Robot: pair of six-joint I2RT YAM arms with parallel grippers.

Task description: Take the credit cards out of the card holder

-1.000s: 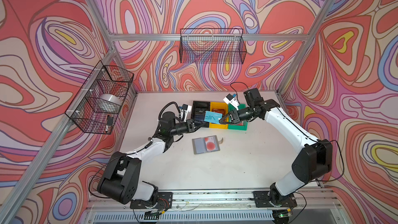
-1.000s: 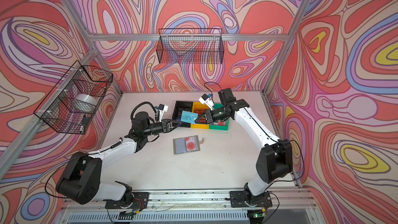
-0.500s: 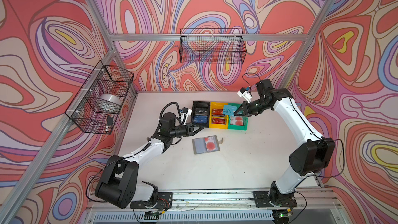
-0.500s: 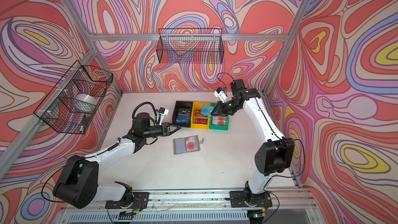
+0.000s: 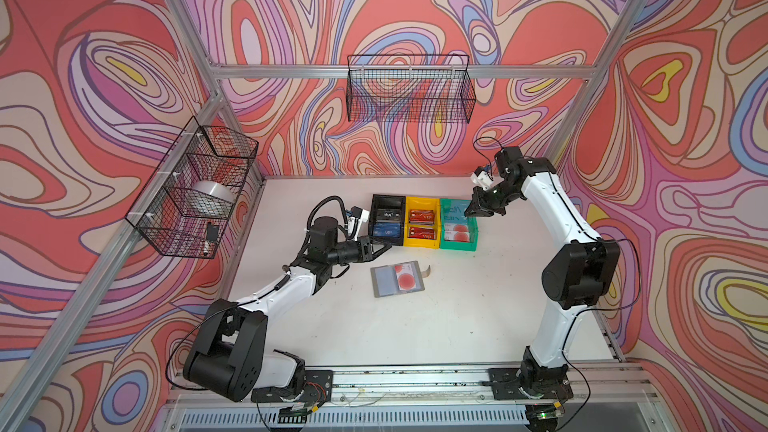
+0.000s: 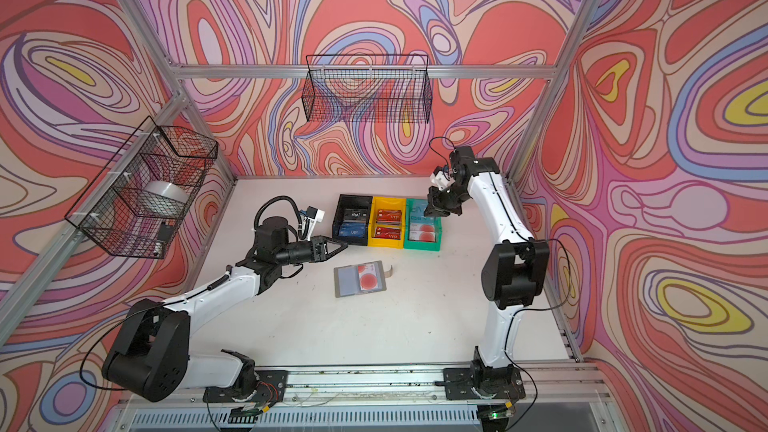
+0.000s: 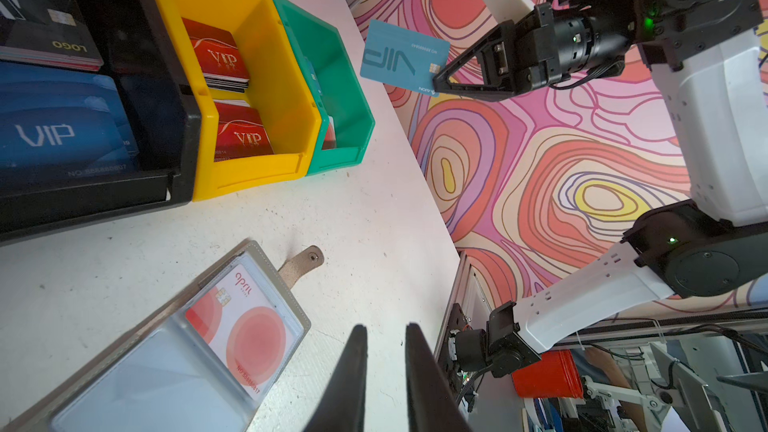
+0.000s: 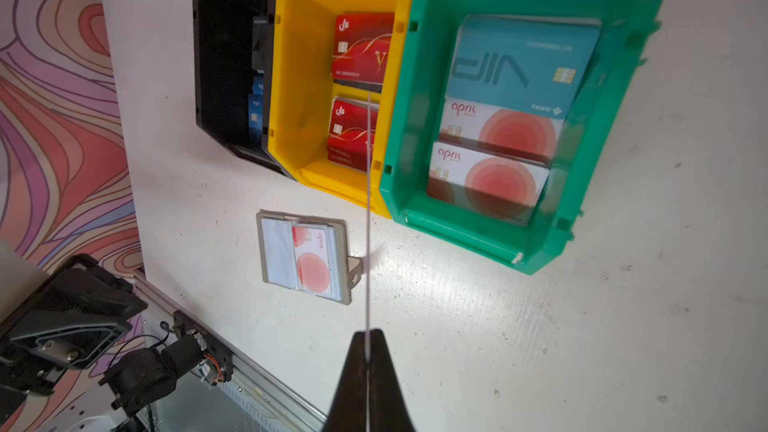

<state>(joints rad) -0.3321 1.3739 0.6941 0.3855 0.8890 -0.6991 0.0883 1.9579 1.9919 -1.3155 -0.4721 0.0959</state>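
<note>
The grey card holder lies open on the table in front of the bins, strap tab to its right. One white credit card with red circles sits in its clear sleeve. My right gripper is shut on the corner of a light blue VIP card, held in the air by the green bin's far right corner. My left gripper hovers left of the holder, its jaws slightly apart with nothing between them.
Three bins stand in a row behind the holder: black with black and dark blue cards, yellow with red cards, green with light blue and white cards. Wire baskets hang on the back wall and the left wall.
A second ago both grippers met at the light blue card over the bins. The right gripper has carried it off to the right and back. The left gripper has let go and stayed almost where it was.
</note>
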